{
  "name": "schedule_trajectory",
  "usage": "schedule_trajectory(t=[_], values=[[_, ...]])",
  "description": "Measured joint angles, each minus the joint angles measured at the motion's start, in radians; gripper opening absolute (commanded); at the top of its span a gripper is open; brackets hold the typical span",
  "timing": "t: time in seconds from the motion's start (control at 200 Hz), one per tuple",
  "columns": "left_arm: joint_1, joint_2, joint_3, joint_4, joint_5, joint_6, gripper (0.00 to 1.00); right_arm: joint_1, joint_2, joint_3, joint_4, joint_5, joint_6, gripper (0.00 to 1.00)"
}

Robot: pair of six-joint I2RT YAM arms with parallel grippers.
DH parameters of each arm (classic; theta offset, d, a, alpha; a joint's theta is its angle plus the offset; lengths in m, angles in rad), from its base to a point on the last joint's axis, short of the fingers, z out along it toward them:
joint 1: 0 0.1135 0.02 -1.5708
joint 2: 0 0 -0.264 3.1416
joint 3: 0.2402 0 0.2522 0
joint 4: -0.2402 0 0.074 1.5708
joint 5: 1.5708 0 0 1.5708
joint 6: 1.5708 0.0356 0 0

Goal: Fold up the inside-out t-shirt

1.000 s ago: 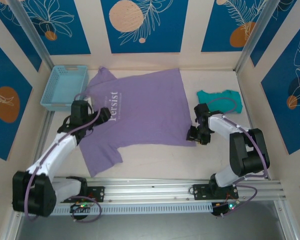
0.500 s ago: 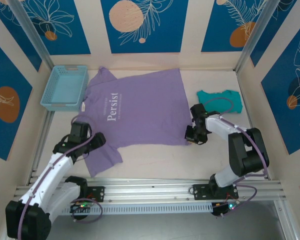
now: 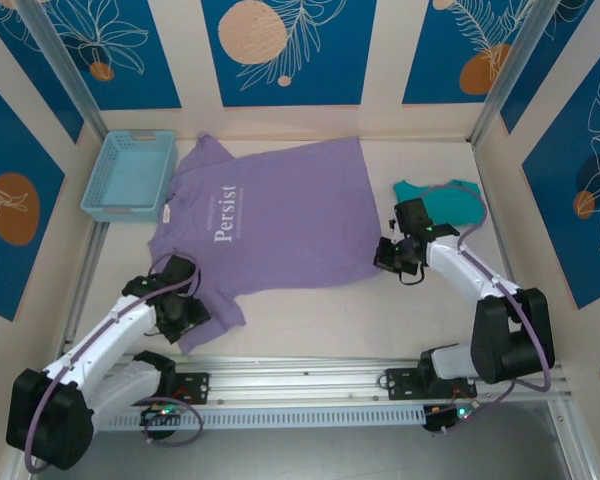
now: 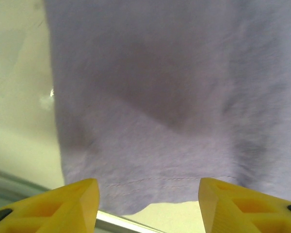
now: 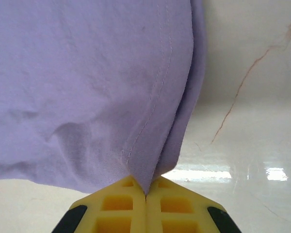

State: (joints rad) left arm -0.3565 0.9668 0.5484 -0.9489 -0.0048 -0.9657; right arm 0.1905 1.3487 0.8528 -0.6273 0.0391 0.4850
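Lavender t-shirt [image 3: 280, 220] spread over mid desk [image 3: 320, 318], bare strip open between its near hem and the front rail [image 3: 310, 372], blue basket [image 3: 128, 178] blocking far-left corner, teal garment [image 3: 442, 196] crowding the right side, walls [image 3: 280, 50] close all round

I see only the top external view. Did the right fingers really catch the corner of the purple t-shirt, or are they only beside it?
Observer: In the right wrist view the right fingers are shut, with the t-shirt corner pinched between them.
Operator: And the left side?
Observer: In the left wrist view the left fingers stand open. The stitched hem lies just ahead of them, not gripped.
Operator: Is the fabric doubled at the right corner?
Observer: Yes, two layers show at that edge.
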Motion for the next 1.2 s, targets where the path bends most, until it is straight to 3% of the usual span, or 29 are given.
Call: schedule_trajectory(t=[0.285,0.665,0.97,1.2], values=[[0.0,0.126,-0.039,-0.003,0.011,-0.048,0.47,-0.075,-0.051,-0.007,0.017,-0.072,-0.034,0.0],[-0.002,0.195,-0.014,0.001,0.01,0.005,0.33,-0.082,-0.056,-0.016,0.024,-0.089,-0.038,0.0],[-0.021,0.242,-0.01,0.055,0.01,0.026,0.33,-0.082,-0.068,-0.016,0.025,-0.092,-0.041,0.0],[-0.026,0.267,0.0,0.076,0.028,0.048,0.11,-0.086,-0.082,-0.016,0.025,-0.092,-0.041,0.0]])
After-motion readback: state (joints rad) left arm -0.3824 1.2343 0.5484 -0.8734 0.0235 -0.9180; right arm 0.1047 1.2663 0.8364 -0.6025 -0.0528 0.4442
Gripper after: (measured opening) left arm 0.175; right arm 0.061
